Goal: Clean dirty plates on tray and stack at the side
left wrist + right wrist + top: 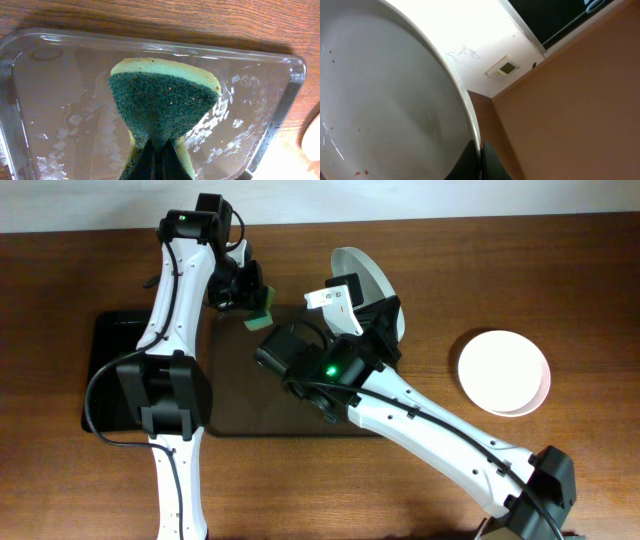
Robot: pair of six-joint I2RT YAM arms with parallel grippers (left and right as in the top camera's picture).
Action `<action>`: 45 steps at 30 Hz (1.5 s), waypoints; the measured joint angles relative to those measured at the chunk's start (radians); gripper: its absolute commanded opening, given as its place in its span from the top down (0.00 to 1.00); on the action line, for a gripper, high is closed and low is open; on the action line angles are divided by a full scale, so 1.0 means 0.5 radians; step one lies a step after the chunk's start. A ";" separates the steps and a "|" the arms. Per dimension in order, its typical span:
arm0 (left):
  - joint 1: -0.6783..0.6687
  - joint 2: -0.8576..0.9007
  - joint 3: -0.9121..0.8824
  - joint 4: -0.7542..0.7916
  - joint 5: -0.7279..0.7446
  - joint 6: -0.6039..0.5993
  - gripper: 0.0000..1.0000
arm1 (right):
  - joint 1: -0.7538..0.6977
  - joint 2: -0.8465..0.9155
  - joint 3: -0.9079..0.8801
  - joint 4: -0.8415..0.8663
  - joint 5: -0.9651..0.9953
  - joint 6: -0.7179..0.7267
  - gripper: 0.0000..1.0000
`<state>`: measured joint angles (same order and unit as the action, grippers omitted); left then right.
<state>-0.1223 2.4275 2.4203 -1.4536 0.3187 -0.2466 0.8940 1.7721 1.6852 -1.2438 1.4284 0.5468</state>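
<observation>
My right gripper (pixel 384 310) (pixel 480 150) is shut on the rim of a white plate (pixel 362 272) (pixel 385 100), holding it tilted up on edge above the far side of the dark brown tray (pixel 250 415). A few small brownish specks show on the plate's face. My left gripper (pixel 252 302) (pixel 160 152) is shut on a green sponge (pixel 262 317) (pixel 162 107) near the tray's far left corner, left of the plate and apart from it. Two more plates (pixel 503 370) lie stacked on the table to the right, a white one on top.
A smaller black tray (pixel 108 340) lies left of the brown tray, partly under the left arm. In the left wrist view a clear shallow tray (pixel 60 85) with wet patches lies under the sponge on the wooden table (pixel 60 290).
</observation>
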 measured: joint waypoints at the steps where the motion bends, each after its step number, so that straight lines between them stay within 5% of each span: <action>1: 0.000 0.000 0.000 0.000 0.000 0.000 0.99 | 0.000 0.000 0.000 0.001 0.001 0.001 0.96; 5: 0.000 0.000 0.000 0.000 0.000 0.001 0.99 | 0.000 0.000 0.000 0.021 -0.114 0.065 0.96; 9: 0.000 0.000 0.000 -0.001 0.000 0.001 1.00 | -0.055 0.000 -0.001 0.109 -0.637 0.192 0.96; 25: 0.000 0.000 0.000 0.000 -0.002 0.000 1.00 | -0.986 0.000 -0.108 0.269 -2.184 0.267 0.96; 34: 0.000 0.001 0.000 0.016 -0.008 0.000 0.99 | -1.754 -0.011 -0.110 -0.098 -2.361 0.261 0.96; 45: 0.000 0.002 0.000 0.022 -0.040 0.001 0.99 | -2.486 -0.046 -0.387 -0.039 -2.477 0.127 0.96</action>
<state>-0.1223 2.4283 2.4203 -1.4425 0.2989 -0.2462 -0.3489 1.7493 1.4918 -1.2633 0.1898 0.6106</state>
